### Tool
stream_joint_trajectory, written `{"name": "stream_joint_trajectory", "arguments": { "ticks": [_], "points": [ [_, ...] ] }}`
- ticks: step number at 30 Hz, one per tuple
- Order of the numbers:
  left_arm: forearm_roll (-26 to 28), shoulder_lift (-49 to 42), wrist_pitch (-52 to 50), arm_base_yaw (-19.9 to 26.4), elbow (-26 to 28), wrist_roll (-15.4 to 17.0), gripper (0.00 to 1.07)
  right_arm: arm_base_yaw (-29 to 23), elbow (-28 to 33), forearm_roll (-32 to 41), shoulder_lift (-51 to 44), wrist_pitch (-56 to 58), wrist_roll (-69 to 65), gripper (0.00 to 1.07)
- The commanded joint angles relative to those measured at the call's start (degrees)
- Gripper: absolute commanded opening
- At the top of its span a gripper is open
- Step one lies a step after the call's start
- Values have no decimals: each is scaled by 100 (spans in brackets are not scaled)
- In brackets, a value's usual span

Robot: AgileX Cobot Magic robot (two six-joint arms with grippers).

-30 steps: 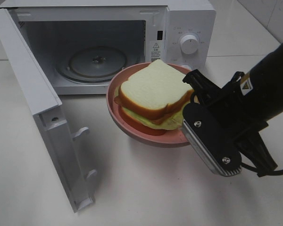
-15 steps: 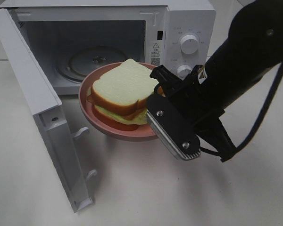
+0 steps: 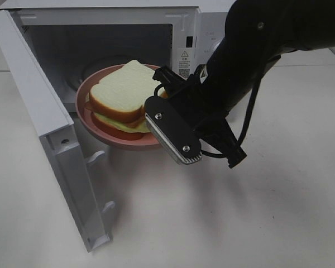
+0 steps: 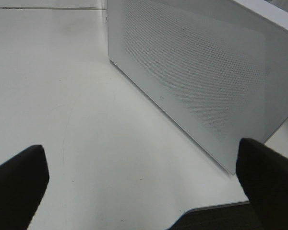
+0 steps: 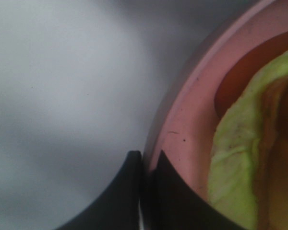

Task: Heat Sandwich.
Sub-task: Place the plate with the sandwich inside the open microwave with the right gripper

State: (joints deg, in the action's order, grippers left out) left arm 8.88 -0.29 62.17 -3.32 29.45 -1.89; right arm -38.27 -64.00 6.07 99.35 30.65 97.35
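Exterior high — sandwich point(image 3: 123, 89) flat on plate point(image 3: 125, 143); top corner pointing into microwave point(image 3: 100, 15)

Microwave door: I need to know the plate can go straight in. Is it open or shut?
Open. The door stands wide at the left, and the cavity shows behind the pink plate.

The small stacked sandwich point(image 3: 124, 92) has two pale tan bread slices with brown crusts, and green lettuce and a reddish layer show at its edges. It lies flat and whole, top slice slightly askew, in the round pink plate point(image 3: 84, 114) at the open front of the white microwave point(image 3: 184, 25).
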Motion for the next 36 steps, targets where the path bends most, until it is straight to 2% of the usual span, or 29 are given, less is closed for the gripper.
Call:
{"name": "stream_joint_trajectory", "arguments": {
  "ticks": [1,18,25,36],
  "points": [
    [6,-132,-74,-34,0,-11,100,-6,-286,57,155,-109,80,0],
    [6,-132,-74,-34,0,-11,100,-6,-1719,29,1220,395,-11,0],
    [6,-132,-74,-34,0,-11,100,-6,-2389,-372,1736,510,-470,0],
    [-6,-132,-74,-34,0,-11,100,-6,-3300,-493,2280,710,-825,0]
  ]
}}
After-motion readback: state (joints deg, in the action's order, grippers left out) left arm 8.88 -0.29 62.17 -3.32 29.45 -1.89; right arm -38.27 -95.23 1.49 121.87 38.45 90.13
